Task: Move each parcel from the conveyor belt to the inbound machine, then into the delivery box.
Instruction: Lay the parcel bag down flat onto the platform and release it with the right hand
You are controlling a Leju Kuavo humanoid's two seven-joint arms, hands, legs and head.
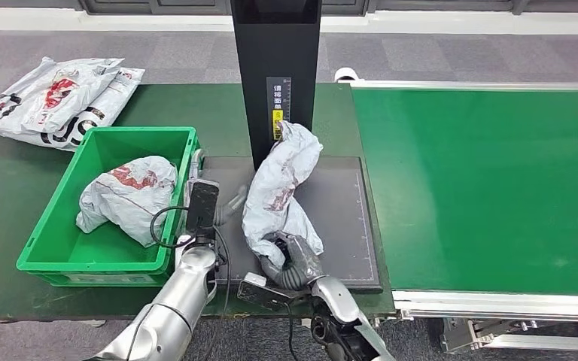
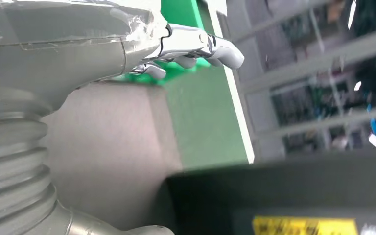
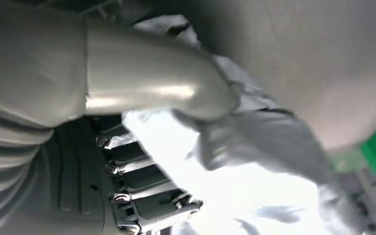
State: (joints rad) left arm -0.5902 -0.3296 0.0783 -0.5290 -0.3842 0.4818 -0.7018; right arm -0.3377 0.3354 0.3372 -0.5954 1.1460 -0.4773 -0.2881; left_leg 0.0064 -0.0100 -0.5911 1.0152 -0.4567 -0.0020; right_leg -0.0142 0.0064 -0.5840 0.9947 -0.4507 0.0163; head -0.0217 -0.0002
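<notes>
The grey parcel (image 1: 280, 188) is gripped at its near end by the right hand (image 1: 292, 259), and its crumpled length is stretched away from the fingers across the dark plate of the inbound machine (image 1: 346, 226), its far end being at the foot of the black column (image 1: 275, 75). In the right wrist view the thumb (image 3: 166, 88) and the darker fingers (image 3: 142, 196) are seen closed around the pale plastic.

The left hand (image 1: 229, 203) is held just beside the parcel, on the side of the green box (image 1: 45, 248). Its fingers (image 2: 200, 46) are shown apart in the left wrist view, with nothing between them.

One parcel in the box (image 1: 128, 192) is already lying inside, so that one is judged finished. The gripped parcel appears to be at the machine stage, and its move into the box is not yet done. The green belt (image 1: 489, 188) beyond the right hand carries no parcel in view. More bags (image 1: 53, 98) are heaped on the table behind the box; their part in the task cannot be told.
</notes>
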